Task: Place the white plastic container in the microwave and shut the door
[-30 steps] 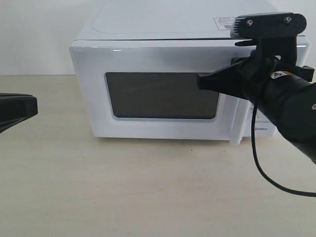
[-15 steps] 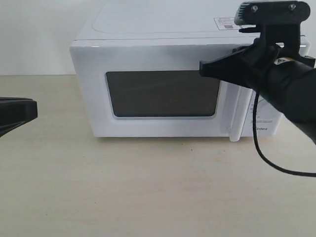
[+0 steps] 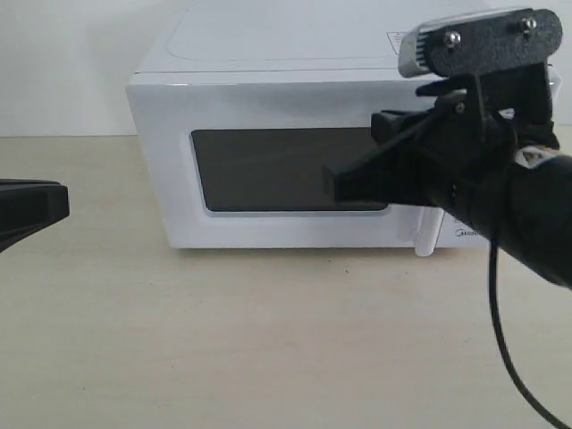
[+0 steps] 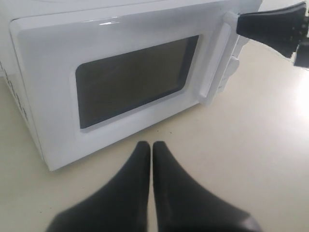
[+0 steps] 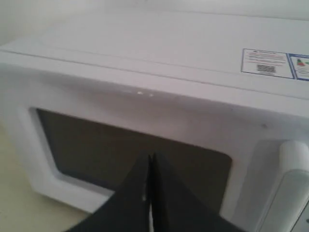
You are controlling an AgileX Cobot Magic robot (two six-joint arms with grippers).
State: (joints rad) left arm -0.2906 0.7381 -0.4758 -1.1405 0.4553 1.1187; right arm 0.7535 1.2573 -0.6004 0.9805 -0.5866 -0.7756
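Note:
The white microwave (image 3: pixel 286 54) stands at the back of the table with its door (image 3: pixel 170 161) closed flat against the body. Its dark window (image 3: pixel 259 170) and long vertical handle (image 4: pixel 215 63) show. My right gripper (image 3: pixel 332 185) hangs in front of the window, shut and holding nothing, its fingertips (image 5: pixel 149 162) pointing at the glass. My left gripper (image 4: pixel 148 145) is shut and empty, high over the table at the left edge (image 3: pixel 36 207). The white plastic container is out of view.
A beige wooden tabletop (image 3: pixel 268 340) stretches in front of the microwave. A black cable (image 3: pixel 500 340) hangs from the right arm over the table's right side. A label sticker (image 5: pixel 268 63) sits on the microwave's top.
The door went from slightly ajar to fully closed. My right gripper has since pulled back from the handle, toward the camera and leftward across the window. The left gripper stayed put.

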